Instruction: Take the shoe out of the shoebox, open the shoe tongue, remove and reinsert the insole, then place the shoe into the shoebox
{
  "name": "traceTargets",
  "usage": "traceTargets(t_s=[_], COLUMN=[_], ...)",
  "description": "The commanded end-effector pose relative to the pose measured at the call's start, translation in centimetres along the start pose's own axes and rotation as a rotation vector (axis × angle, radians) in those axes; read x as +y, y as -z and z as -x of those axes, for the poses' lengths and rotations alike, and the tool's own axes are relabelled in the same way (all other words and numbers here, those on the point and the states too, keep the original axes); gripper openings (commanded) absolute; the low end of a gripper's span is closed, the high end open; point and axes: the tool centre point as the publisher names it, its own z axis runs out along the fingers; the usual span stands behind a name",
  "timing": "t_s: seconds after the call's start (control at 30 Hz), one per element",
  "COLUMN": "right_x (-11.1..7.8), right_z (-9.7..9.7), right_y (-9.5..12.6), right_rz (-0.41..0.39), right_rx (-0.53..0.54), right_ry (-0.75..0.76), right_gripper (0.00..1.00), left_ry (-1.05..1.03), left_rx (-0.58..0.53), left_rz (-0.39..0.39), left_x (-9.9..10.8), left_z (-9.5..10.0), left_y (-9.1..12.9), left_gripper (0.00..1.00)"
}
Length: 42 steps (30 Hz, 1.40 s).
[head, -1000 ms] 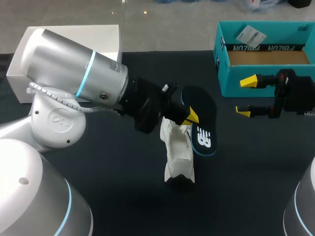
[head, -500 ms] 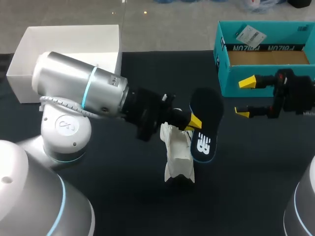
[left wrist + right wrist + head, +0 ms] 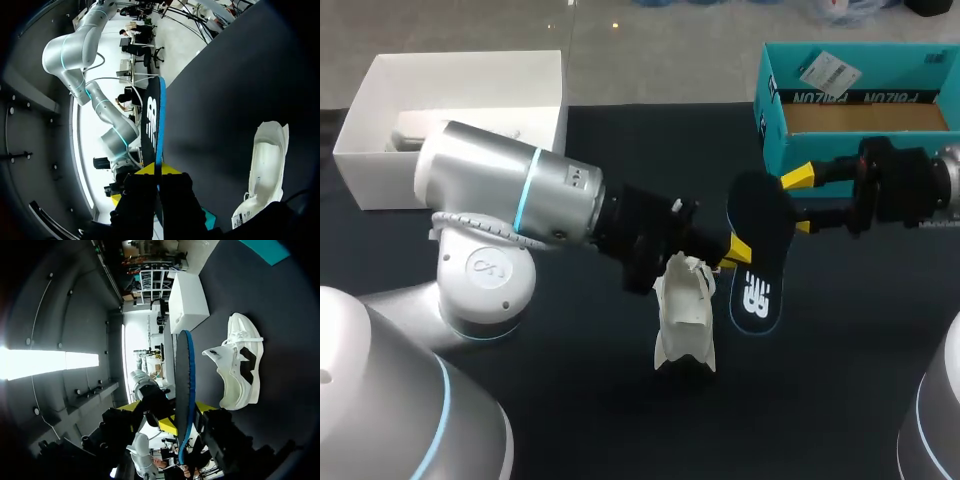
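The step in hand is judged to be the turn from removing the insole to reinserting it. The insole is already out of the shoe and is hanging clear of the table, just beside the shoe on the shoebox side. The left gripper is clamping the insole between both fingers, which are pressing on its two faces near the middle of one long edge; in the left wrist view the insole is running edge-on straight out ahead of those fingers. The right gripper is standing at the insole's far end with its fingers spread wide, one on each side of the sheet; the right wrist view is showing a gap on both sides, so this claw is reading as open and not gripping. The shoe is resting on the table, apart from the teal shoebox, which is sitting at the far right corner with nothing visible inside. The next move is judged to call either for the right fingers to close on the free end as a handover, or for the left arm to be tilting the insole toe-first toward the shoe opening; either way, the sheet needs steadying against flexing. Several points are hard to make out. In the head view one yellow tip of the left gripper is showing only partly. The shoe's opening and the position of its tongue are legible in the right wrist view. In the left wrist view the gripper body is cutting off the near end of the shoe.
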Motion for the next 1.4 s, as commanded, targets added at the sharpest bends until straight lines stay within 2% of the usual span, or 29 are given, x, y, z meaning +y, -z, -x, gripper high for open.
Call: traceTargets(t_s=[0.03,0.07,0.17,0.33,0.43,0.6,0.63,0.67,0.7,0.9,1.13,1.4], right_x=[-0.4,-0.4,-0.7,-1.0,-1.0,-1.0,-0.9,-0.9,-0.8,-0.4,-0.4,-0.4], right_z=[0.7,0.9,1.3,1.8,1.8,1.6,1.6,1.6,1.5,1.6,2.5,3.3], right_y=[-0.6,-0.7,-1.0,-1.1,-1.4,-1.5,-1.5,-1.4,-1.4,-1.4,-2.0,-2.3], right_rz=[-0.005,-0.009,-0.011,-0.002,-0.008,-0.003,-0.003,-0.002,-0.001,-0.003,-0.017,-0.031], right_rx=[0.003,0.004,0.010,0.028,0.032,0.037,0.038,0.038,0.037,0.022,-0.001,-0.024], right_ry=[-0.015,-0.020,-0.036,-0.055,-0.058,-0.056,-0.055,-0.054,-0.052,-0.036,-0.032,-0.006], right_gripper=[0.29,0.24,0.20,0.04,0.00,0.00,0.00,0.00,0.00,0.00,0.00,0.00], left_ry=[-0.011,-0.015,-0.026,-0.029,-0.025,0.009,0.021,0.034,0.049,0.213,0.295,0.339], left_rx=[0.002,0.004,0.011,0.005,0.003,0.015,0.023,0.036,0.041,0.170,0.285,0.421], left_rz=[0.013,0.017,0.029,0.043,0.044,0.022,0.013,0.010,-0.001,-0.084,-0.103,-0.130], left_x=[0.0,0.1,0.2,0.2,0.3,0.2,0.1,0.0,-0.1,-0.5,-0.6,-0.2], left_z=[0.0,0.1,0.3,0.7,0.8,0.7,0.6,0.6,0.6,0.6,0.6,0.6], left_y=[-0.7,-0.7,-0.7,-0.5,-0.6,-0.7,-0.7,-0.7,-0.6,1.0,3.5,5.2], left_gripper=[0.00,0.00,0.00,0.00,0.00,0.00,0.05,0.47,1.00,1.00,1.00,1.00])
